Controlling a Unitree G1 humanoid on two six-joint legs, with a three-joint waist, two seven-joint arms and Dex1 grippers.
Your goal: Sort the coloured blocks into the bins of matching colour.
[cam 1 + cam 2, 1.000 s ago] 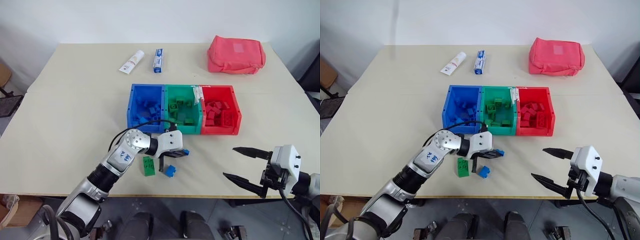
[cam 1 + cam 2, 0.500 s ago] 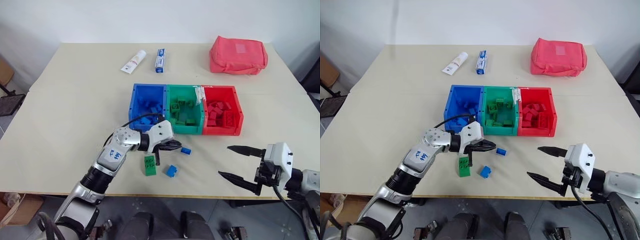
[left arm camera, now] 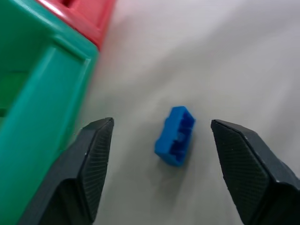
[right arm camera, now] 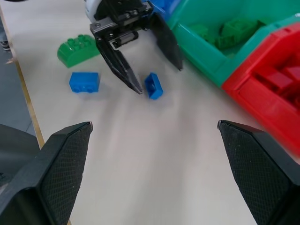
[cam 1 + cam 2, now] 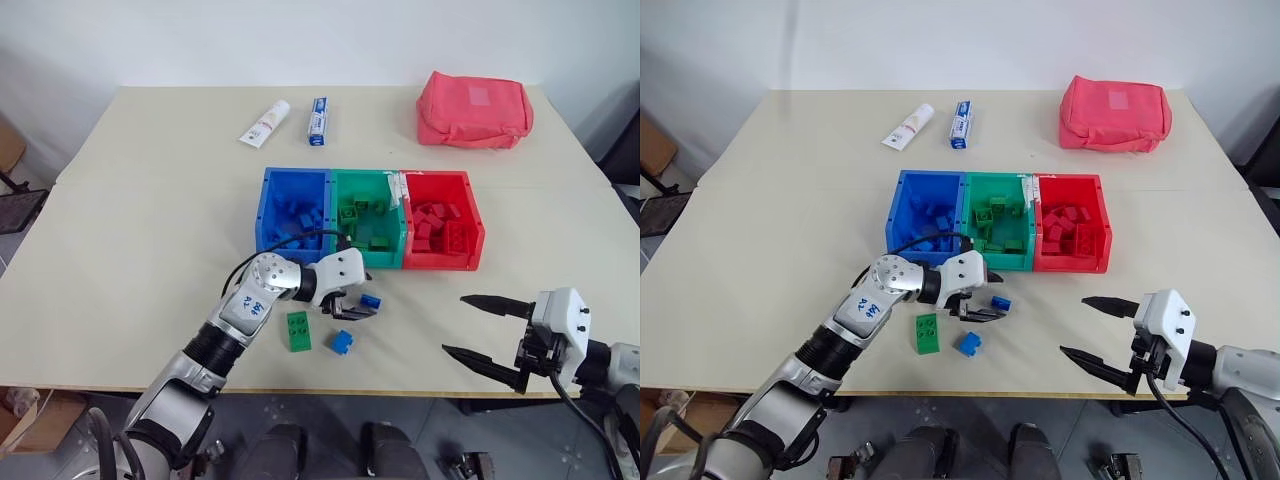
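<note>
The left gripper [image 3: 159, 140], clenched a second ago, now gapes around a small blue block [image 3: 175, 136] lying between its fingers, ungrasped and unsorted

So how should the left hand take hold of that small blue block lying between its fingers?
Grip the small blue block across its two long flat sides, reaching in low at a shallow slant. It lies free on the table, and the left hand stands open, straddling it already.
</note>
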